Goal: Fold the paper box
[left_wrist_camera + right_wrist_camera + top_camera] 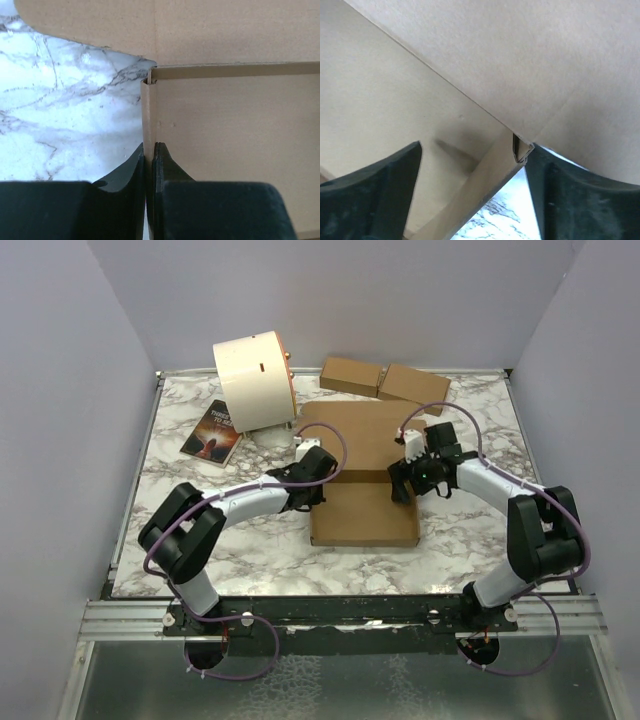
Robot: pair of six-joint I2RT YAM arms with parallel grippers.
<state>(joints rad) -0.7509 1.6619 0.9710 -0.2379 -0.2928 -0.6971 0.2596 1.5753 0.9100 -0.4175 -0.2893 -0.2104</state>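
The paper box [365, 512] lies in the middle of the marble table as a shallow brown tray, its side walls raised and its lid panel [352, 432] stretching toward the back. My left gripper [312, 492] is at the tray's left wall. In the left wrist view the left gripper [149, 150] is shut on that thin upright wall [150, 110], near its far corner. My right gripper [403, 480] is at the right wall. The right wrist view shows the right gripper [475, 147] open, straddling the folded wall [492, 175], whose end touches the right finger [555, 190].
A cream cylindrical drum [255, 380] stands at the back left, with a dark book [212, 432] beside it. Two small closed brown boxes [352, 375] [415, 383] sit side by side at the back edge. Grey walls enclose the table [200, 540].
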